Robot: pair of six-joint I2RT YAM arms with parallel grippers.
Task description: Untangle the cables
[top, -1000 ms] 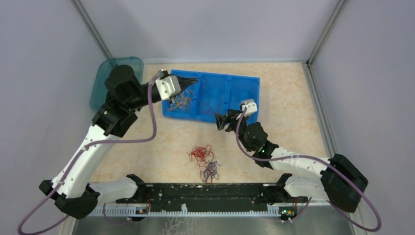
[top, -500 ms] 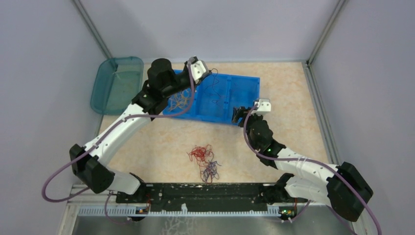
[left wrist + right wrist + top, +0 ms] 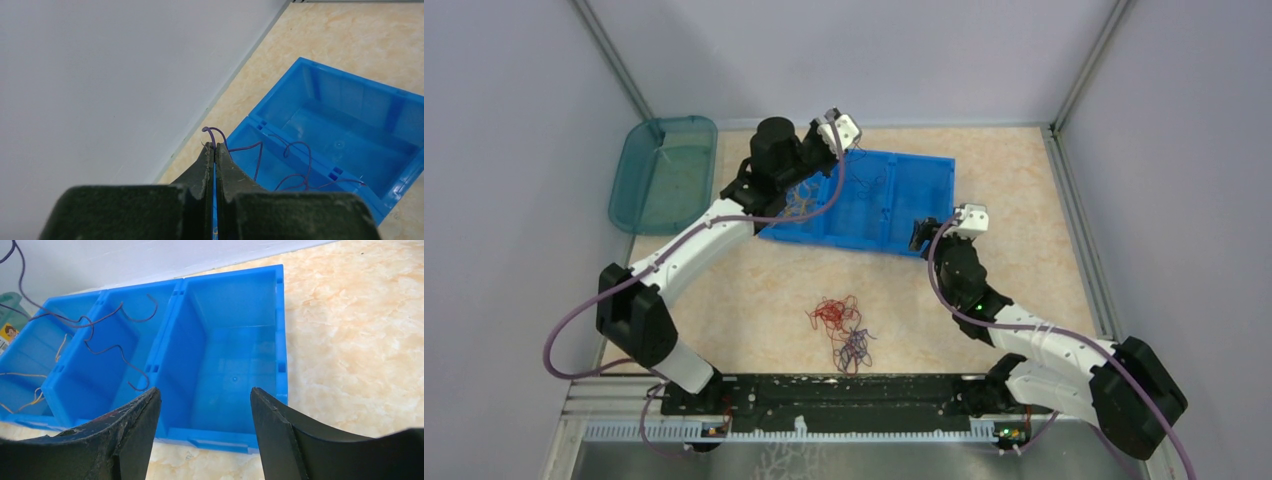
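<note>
My left gripper (image 3: 856, 151) hangs over the back edge of the blue three-part bin (image 3: 929, 165), shut on a thin purple cable (image 3: 258, 151) that trails down into the middle compartment. In the left wrist view its jaws (image 3: 215, 148) pinch the cable's end loop. Orange cables (image 3: 792, 206) lie in the bin's left compartment. A tangle of red and purple cables (image 3: 844, 328) lies on the table near the front. My right gripper (image 3: 921, 232) is open and empty at the bin's front right corner; its wrist view (image 3: 205, 390) looks into the bare right compartment (image 3: 235, 355).
A teal tray (image 3: 664, 170) stands at the back left by the wall. Grey walls close the back and both sides. The arms' black base rail (image 3: 844, 395) runs along the near edge.
My left gripper swung right from the bin's left compartment to its back edge, carrying the purple cable. My right gripper moved right, to the bin's front right corner.
</note>
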